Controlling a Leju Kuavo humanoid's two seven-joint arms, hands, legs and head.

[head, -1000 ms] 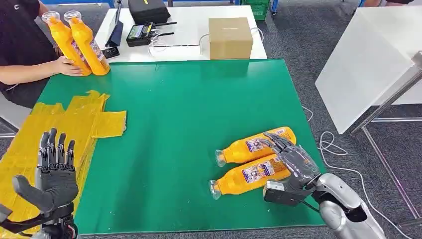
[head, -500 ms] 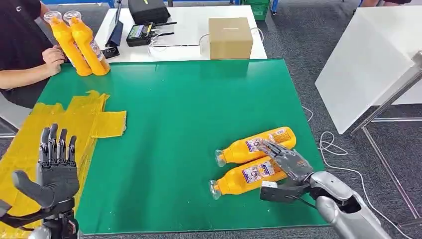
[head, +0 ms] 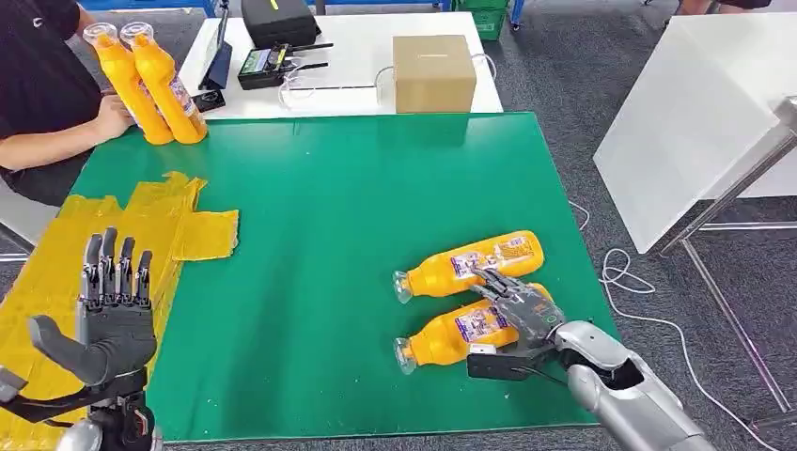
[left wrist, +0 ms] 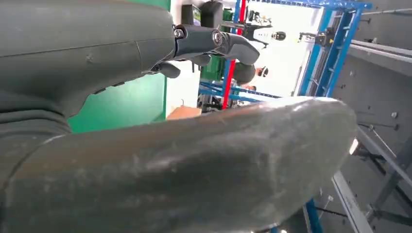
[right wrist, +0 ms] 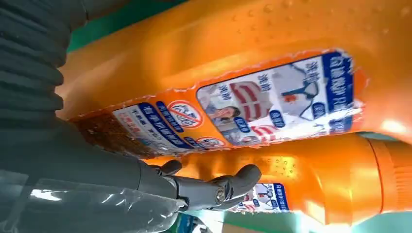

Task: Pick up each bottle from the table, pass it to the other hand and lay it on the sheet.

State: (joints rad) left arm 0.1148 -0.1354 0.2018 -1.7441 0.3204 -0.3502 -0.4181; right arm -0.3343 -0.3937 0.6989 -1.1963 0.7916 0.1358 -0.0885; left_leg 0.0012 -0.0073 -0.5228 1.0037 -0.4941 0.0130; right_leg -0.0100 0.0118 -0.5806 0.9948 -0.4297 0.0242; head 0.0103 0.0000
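The right robot hand [head: 520, 310] lies over the nearer of two orange bottles, its fingers [right wrist: 228, 187] draped across the body and reaching between the pair; whether it actually grips the bottle cannot be told. That nearer bottle [head: 451, 335] lies on its side on the green table [head: 357, 207], near the right front corner, cap pointing left. The farther bottle [head: 465, 265] lies just beside it, also on its side. The left robot hand [head: 108, 319] is held upright and open, fingers apart, holding nothing, above the yellow sheet [head: 141, 230] at the table's left. At the far left corner, two more orange bottles [head: 150, 80] stand upright, with a person's hand [head: 113, 115] touching them. A cardboard box [head: 432, 71] sits on a white table beyond.
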